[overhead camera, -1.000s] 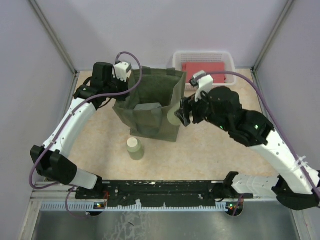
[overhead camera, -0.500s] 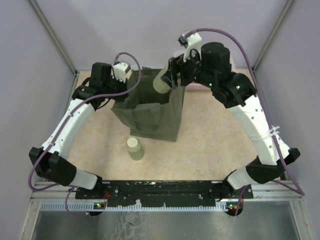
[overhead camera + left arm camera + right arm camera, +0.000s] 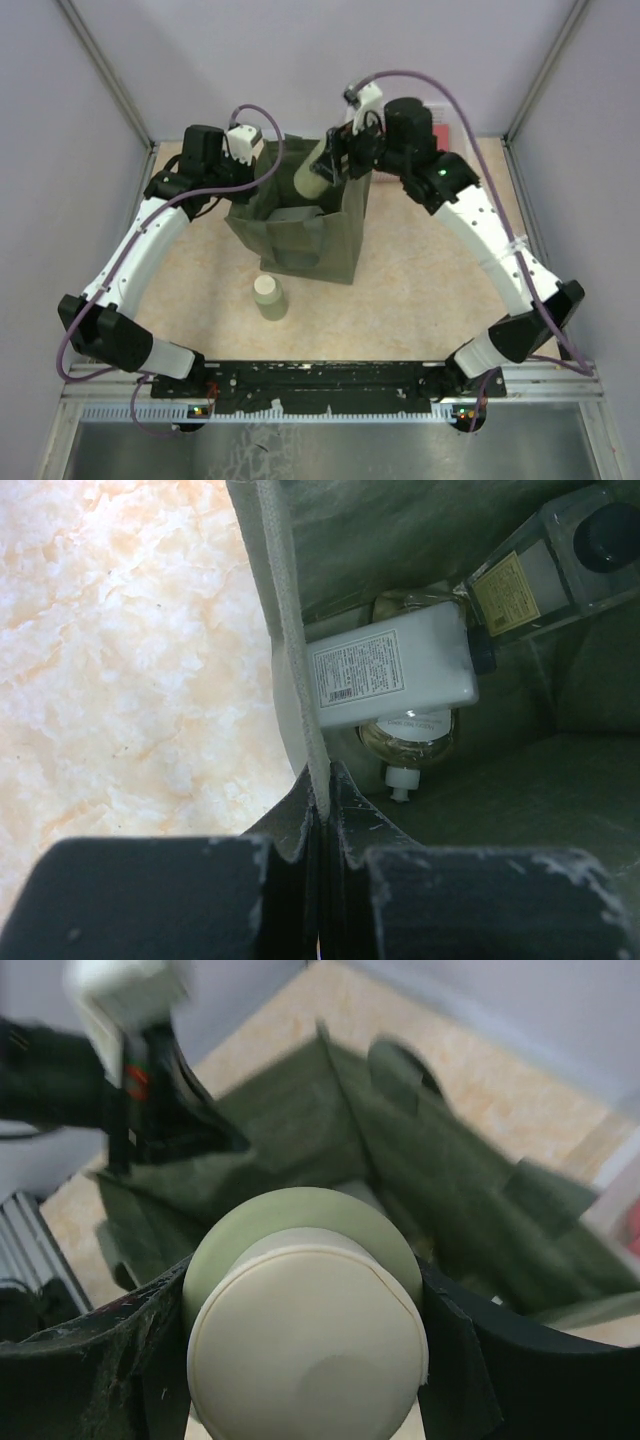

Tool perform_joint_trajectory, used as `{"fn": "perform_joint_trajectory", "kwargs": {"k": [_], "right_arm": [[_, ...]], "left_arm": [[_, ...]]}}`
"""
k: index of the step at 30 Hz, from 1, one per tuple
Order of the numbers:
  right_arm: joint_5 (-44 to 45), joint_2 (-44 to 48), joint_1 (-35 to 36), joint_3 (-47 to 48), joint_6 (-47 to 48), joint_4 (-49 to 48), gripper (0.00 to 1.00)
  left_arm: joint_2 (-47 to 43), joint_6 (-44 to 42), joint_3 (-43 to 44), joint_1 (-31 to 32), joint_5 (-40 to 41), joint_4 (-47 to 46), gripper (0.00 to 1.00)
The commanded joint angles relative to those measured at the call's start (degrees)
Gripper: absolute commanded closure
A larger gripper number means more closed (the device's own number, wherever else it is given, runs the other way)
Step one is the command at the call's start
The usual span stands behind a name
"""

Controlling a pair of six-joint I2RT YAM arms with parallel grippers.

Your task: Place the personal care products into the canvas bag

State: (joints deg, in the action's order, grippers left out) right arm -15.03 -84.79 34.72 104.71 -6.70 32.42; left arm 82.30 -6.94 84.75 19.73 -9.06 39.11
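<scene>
beige worktop [image 3: 430, 290] with a mottled, stone-like pattern forms the floor of a booth closed in by pale lilac walls [image 3: 300, 50] on the far, left and right sides. slanted metal struts [image 3: 108, 72] rise at the far corners, and a black rail [image 3: 330, 378] runs along the near edge, where the two arm bases sit. purple cables [image 3: 262, 112] loop over both wrists.

the olive-green canvas bag [image 3: 305, 240] stands upright with its mouth open, left of centre and toward the far edge. the left gripper [image 3: 322, 800] is clenched on the bag's rim at its far left side, the fabric edge pinched between both fingers.

the right gripper [image 3: 338, 158] is grasping a round olive-green bottle [image 3: 315, 172] by its sides. it holds the bottle tilted in the air over the far right part of the bag's mouth, and the cream cap [image 3: 305, 1355] faces the wrist camera.

inside the bag, the left wrist view shows a white square bottle [image 3: 395, 675] with a black cap lying on its side. a clear yellowish bottle [image 3: 405, 738] lies under it, and another clear bottle [image 3: 545, 565] with a yellow label and black cap lies toward the bag's far wall.

a second olive-green bottle [image 3: 270, 297] stands upright on the worktop just in front of the bag, between it and the near edge, apart from both grippers.
</scene>
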Motion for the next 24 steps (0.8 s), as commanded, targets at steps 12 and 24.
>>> {"fn": "perform_joint_trajectory", "kwargs": {"k": [12, 24], "right_arm": [[-6.3, -8.4, 7.1, 4.8, 4.3, 8.5, 1.00], [-1.8, -8.2, 7.1, 8.8, 10.2, 28.8, 1.00]], "left_arm": [[-2.1, -0.4, 4.3, -0.2, -1.9, -0.6, 1.00], [-1.8, -1.0, 3.8, -0.2, -1.9, -0.6, 1.00]]}}
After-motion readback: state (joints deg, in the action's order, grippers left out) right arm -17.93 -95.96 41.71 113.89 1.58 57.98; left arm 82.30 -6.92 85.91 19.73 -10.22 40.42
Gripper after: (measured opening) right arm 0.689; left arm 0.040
